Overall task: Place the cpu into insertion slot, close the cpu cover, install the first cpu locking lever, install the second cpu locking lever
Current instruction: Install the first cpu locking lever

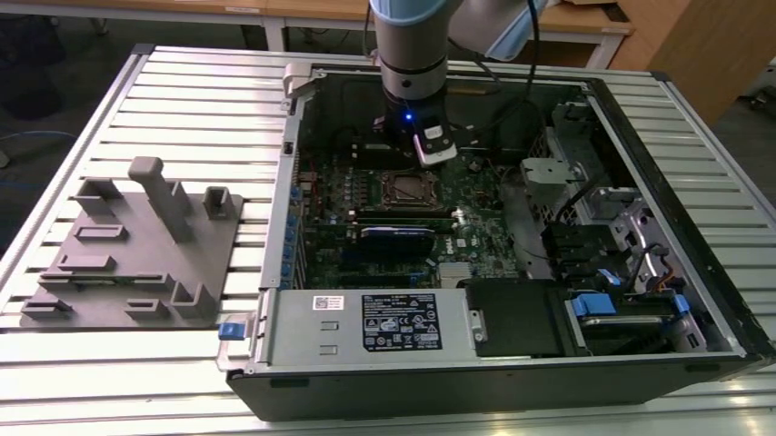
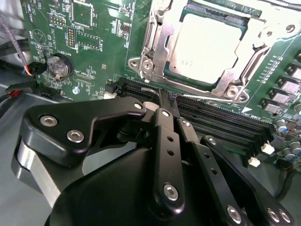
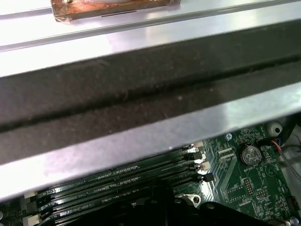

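You're working in an open computer case (image 1: 685, 136) on a slatted metal table (image 1: 182, 82), with a grey fixture plate (image 1: 127, 263) at the exterior view's left. Your gripper (image 2: 164, 96) hangs over the memory slots (image 2: 221, 122), fingers pressed together on nothing. The second wrist view shows the cpu (image 2: 207, 47) seated in the insertion slot (image 1: 410, 189) under the lowered cpu cover (image 2: 160, 52). The first wrist view shows a case rail (image 3: 141, 94).

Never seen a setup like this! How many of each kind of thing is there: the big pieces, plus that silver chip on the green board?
Robot arm: 1
Open computer case: 1
Grey moulded tray: 1
cpu: 1
Total: 4
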Tool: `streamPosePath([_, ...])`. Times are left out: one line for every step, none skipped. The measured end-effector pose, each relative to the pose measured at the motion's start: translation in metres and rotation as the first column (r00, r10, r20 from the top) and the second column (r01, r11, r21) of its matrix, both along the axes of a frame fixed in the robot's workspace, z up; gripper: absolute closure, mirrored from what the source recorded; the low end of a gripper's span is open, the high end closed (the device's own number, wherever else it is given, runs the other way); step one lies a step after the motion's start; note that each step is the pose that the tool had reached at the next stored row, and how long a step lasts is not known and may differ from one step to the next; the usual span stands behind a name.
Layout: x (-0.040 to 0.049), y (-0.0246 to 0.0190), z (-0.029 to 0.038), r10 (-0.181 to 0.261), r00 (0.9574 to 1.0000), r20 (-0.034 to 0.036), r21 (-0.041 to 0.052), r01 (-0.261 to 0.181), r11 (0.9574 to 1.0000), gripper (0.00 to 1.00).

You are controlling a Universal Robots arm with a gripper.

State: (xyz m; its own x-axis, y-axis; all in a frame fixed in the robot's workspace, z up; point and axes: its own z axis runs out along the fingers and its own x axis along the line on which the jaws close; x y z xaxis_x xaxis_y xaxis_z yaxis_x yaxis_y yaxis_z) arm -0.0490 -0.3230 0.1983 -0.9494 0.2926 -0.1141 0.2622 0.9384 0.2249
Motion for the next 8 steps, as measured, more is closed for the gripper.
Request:
streamPosePath([0.0,0.0,-0.0002,0.0,1.0,0.0,-0.0091,0.0,1.0,0.9])
streamPosePath([0.0,0.0001,-0.0003,0.0,1.0,0.0001,-0.019,0.0,0.9998,0.9])
streamPosePath([0.0,0.0003,-0.0005,-0.001,1.0,0.0001,-0.0306,0.001,0.9995,0.9])
streamPosePath([0.0001,0.0004,-0.0008,-0.001,1.0,0.0002,-0.0398,0.001,0.9992,0.9])
streamPosePath([0.0001,0.0005,-0.0012,-0.001,1.0,0.0005,-0.0451,0.001,0.999,0.9])
streamPosePath([0.0001,0.0006,-0.0014,-0.001,1.0,0.0005,-0.0467,0.001,0.9989,0.9])
streamPosePath([0.0001,0.0006,-0.0014,-0.001,1.0,0.0004,-0.0469,0.001,0.9989,0.9])
streamPosePath([0.0001,0.0006,-0.0013,-0.001,1.0,0.0004,-0.047,0.001,0.9989,0.9])
